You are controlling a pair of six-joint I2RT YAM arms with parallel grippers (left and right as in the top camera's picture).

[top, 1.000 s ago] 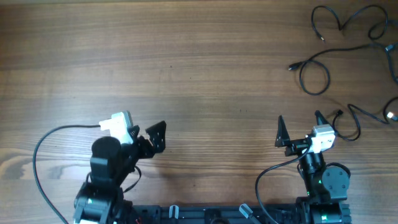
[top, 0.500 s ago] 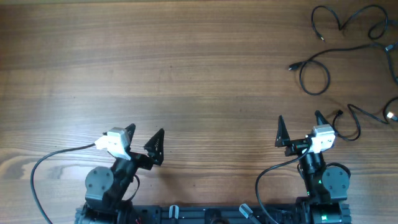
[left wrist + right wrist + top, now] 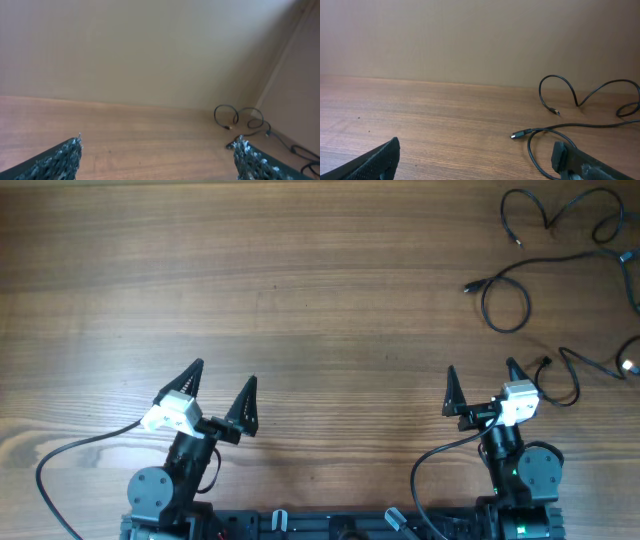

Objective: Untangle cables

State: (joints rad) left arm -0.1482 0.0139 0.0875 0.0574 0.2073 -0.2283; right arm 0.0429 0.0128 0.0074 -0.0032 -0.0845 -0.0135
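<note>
Several thin black cables lie as loose strands at the table's far right. One curls along the far edge [image 3: 546,226], one ends in a plug [image 3: 470,286] beside a loop, and a third [image 3: 545,362] runs just right of my right gripper [image 3: 480,366]. That gripper stands open and empty, with the plug [image 3: 518,134] and loop ahead of its right finger. My left gripper [image 3: 224,372] is open and empty over bare wood at the near left, far from the cables [image 3: 215,114]. The strands run out of the overhead view at the right edge.
The wooden table [image 3: 300,290] ends at a beige wall [image 3: 150,50] at the back. The arm bases and their thicker black cords [image 3: 60,460] sit along the near edge.
The left arm has swung round and risen, so its fingers now point toward the far side. The right arm and the cables have not moved.
</note>
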